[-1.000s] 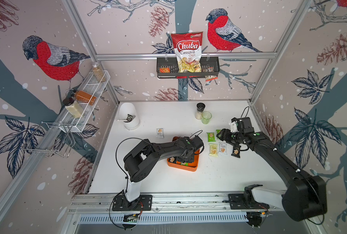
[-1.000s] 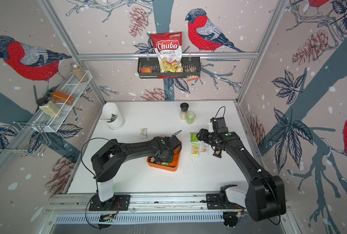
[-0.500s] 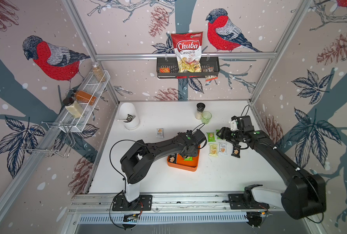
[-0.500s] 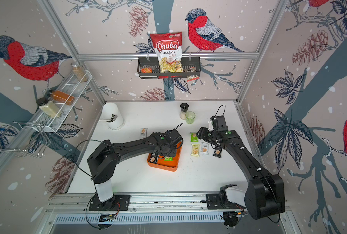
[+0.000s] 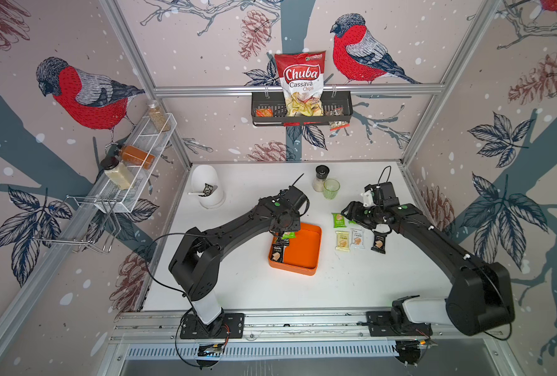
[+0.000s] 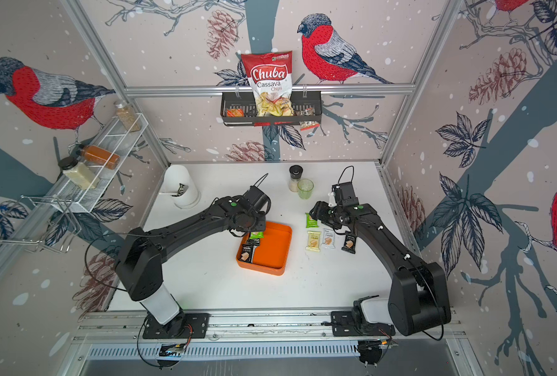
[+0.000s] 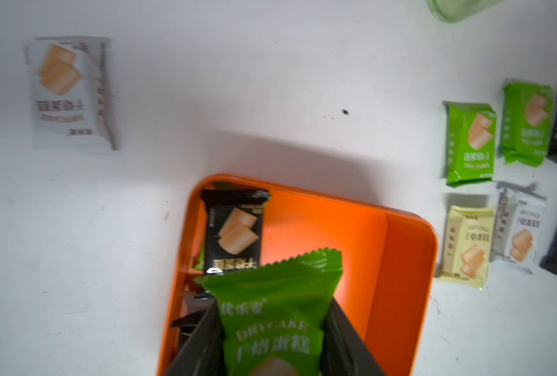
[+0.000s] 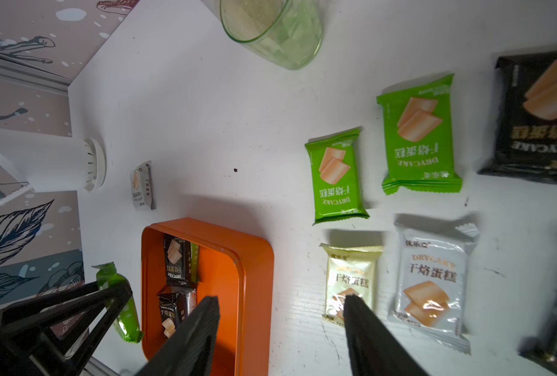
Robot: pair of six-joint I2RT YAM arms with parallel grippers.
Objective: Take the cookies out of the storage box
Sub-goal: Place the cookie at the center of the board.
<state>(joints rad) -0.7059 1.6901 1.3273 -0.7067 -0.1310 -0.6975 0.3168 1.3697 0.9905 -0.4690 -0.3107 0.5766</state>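
Green cookie packet (image 7: 272, 286): gripped lengthwise by the closed left tool (image 7: 273, 306) over the left-arm side of the storage box (image 7: 400, 260); unloaded cookies (image 5: 356, 238) are ranged on the counter (image 5: 335, 286) past the box's other side, nearer the open, empty right tool (image 8: 282, 301).

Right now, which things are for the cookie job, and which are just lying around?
For the job:
orange storage box
green cookie packet in the shut left gripper
black packets inside the box
packets already laid out
open right gripper

Just lying around:
Chuba chips bag
green cup
black-capped shaker
white canister
spice bottles
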